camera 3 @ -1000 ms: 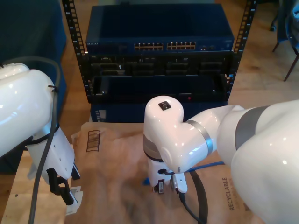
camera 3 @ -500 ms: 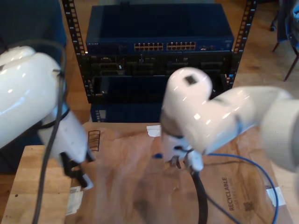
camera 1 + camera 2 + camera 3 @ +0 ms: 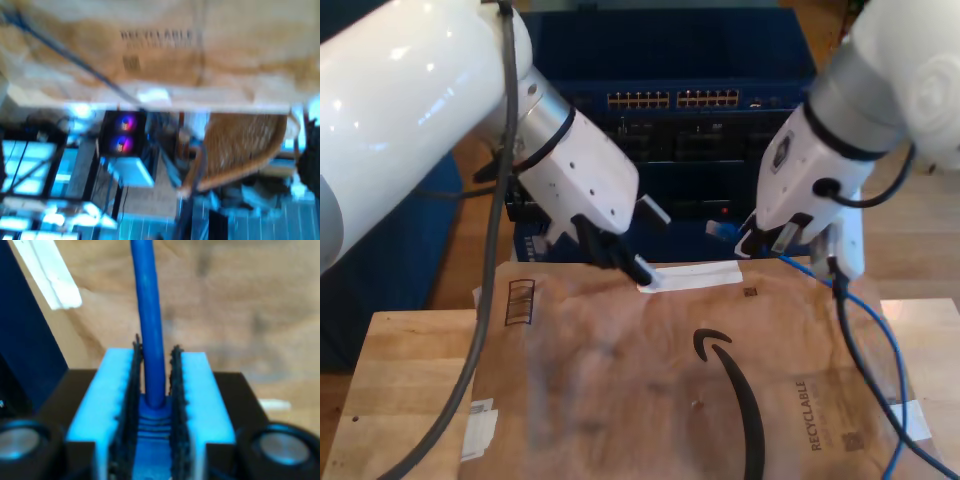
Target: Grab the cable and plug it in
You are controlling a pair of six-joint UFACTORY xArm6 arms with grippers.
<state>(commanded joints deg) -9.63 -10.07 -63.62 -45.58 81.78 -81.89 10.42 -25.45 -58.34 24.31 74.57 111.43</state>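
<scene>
Already our second claw [image 3: 155, 405] is clamped on the cable [image 3: 150, 315] just behind its plug; the cord runs straight out between the pads. In the exterior view the plug [image 3: 723, 232] hangs below the switch's port rows [image 3: 673, 99] — a lift remains. Our first claw is wide open and empty. The cardboard [image 3: 620, 400] reads "RECYCLABLE".

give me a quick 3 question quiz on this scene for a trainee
1. True or false: my second gripper is shut on the blue cable.
2. In the exterior view, the cable plug is: A) lying on the cardboard B) held up in front of the rack C) seated in a switch port.
3. What word is printed on the cardboard near the exterior view's right?

Key: 1 true; 2 B; 3 RECYCLABLE.
</scene>
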